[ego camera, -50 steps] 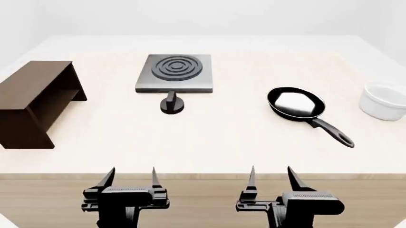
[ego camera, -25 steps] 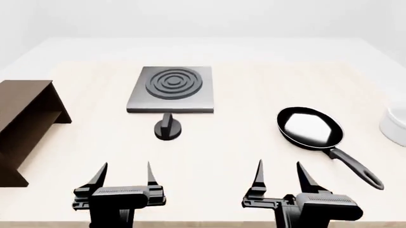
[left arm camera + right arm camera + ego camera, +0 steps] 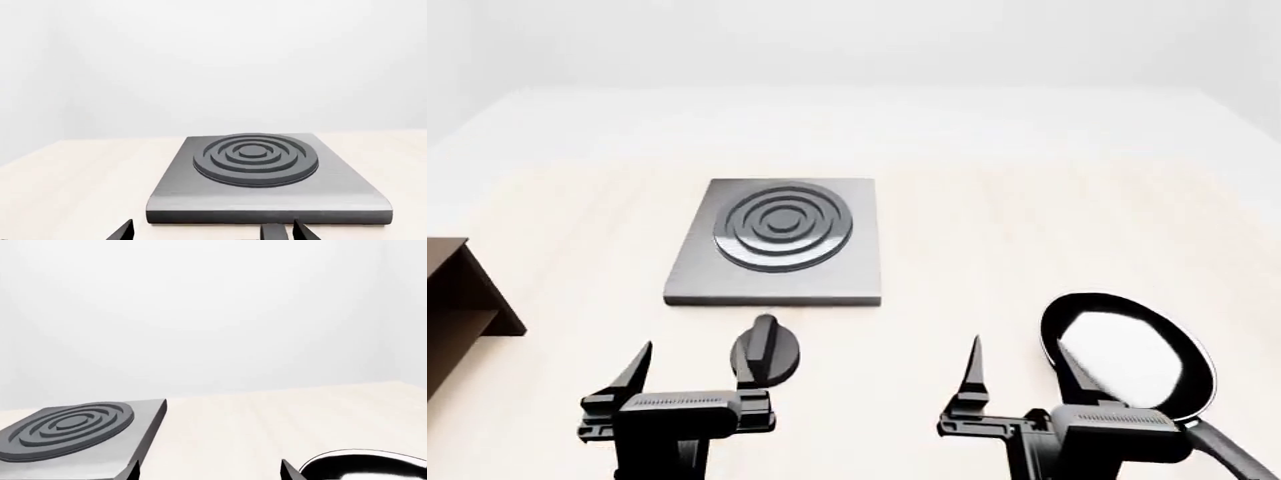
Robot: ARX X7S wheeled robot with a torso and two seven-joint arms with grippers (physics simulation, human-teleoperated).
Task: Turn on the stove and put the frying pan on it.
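The stove [image 3: 777,240] is a dark-grey square plate with concentric rings, lying mid-table. Its small round black knob [image 3: 763,352] sits just in front of it. The frying pan [image 3: 1128,355] lies at the right, its handle running off toward the lower right. My left gripper [image 3: 694,368] is open and empty, with its right finger next to the knob. My right gripper [image 3: 1018,368] is open and empty, just left of the pan. The left wrist view shows the stove [image 3: 267,170], the knob's top [image 3: 272,232] and the open left gripper [image 3: 213,232]. The right wrist view shows the stove [image 3: 73,432], the pan's rim [image 3: 367,465] and the open right gripper [image 3: 210,472].
A corner of the brown wooden shelf [image 3: 454,295] shows at the left edge. The light wooden table [image 3: 988,230] stretches behind and to the right of the stove. No bowl is in view.
The view has moved forward over the table: stove, knob and pan now sit lower and nearer. The shelf has slid mostly out at the left; the white bowl has left the frame.
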